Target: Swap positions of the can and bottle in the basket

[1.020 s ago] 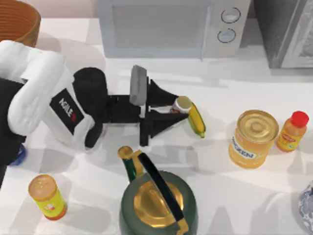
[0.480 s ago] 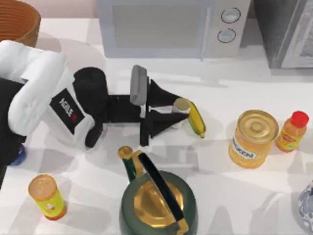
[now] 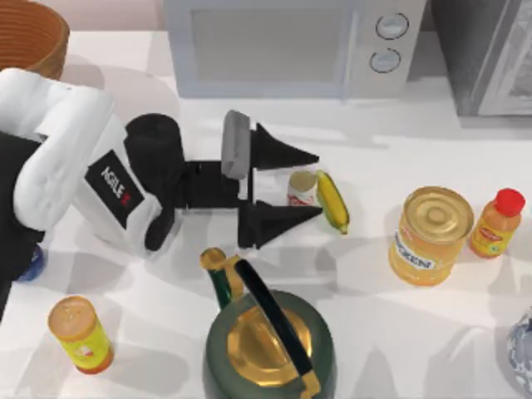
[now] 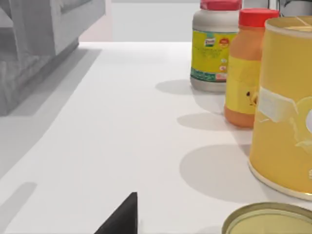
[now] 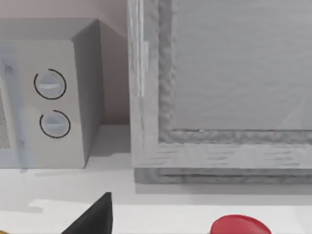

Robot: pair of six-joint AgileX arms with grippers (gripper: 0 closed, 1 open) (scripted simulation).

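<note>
The small white can with a red logo stands upright on the table, touching a banana. My left gripper is open, one black finger on each side of the can and clear of it. The left wrist view shows the can's silvery-tan top and one fingertip. The brown wicker basket sits at the far left corner. A blue bit of the bottle peeks out from under my left arm at the left edge. My right gripper is out of the top view, facing a grey appliance at the back right.
A dark green kettle with a gold lid stands just in front of the left gripper. A big yellow can and an orange bottle are at the right. A yellow-green tube is front left, and a microwave is behind.
My left gripper has opened and let go of the can. The can now stands free on the table beside the banana, slightly nearer the front.
</note>
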